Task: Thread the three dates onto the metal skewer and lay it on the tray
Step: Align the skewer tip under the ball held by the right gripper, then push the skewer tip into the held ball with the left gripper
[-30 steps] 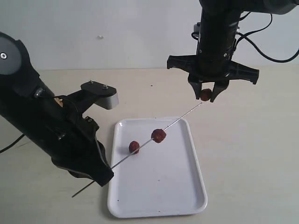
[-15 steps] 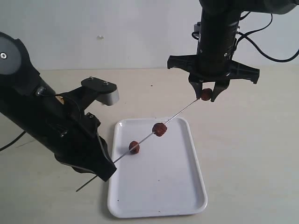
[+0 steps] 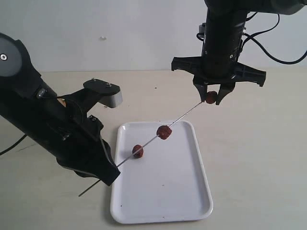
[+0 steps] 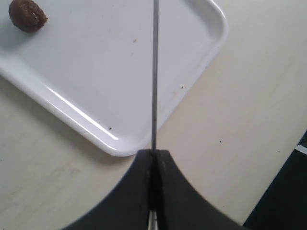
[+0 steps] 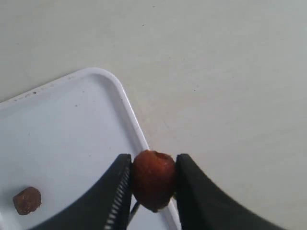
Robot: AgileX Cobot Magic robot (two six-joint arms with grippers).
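My left gripper (image 3: 111,173) is shut on the lower part of the thin metal skewer (image 3: 184,117), which slants up to the right over the white tray (image 3: 192,201). One date (image 3: 164,132) sits threaded on the skewer at mid-length. A second date (image 3: 138,151) lies loose on the tray, also seen as a date (image 4: 28,14) beside the skewer (image 4: 154,72). My right gripper (image 3: 210,98) is shut on the third date (image 5: 153,179), and the skewer's tip touches it from below. In the left wrist view the left gripper (image 4: 153,154) clamps the rod.
The tray (image 5: 72,143) lies on a pale beige tabletop (image 3: 259,153) in front of a white wall. The skewer's short back end sticks out below my left gripper over the table, left of the tray.
The left arm has moved the skewer only slightly, keeping its tip at the date in the right gripper. The threaded date moved with it; the right gripper held still.
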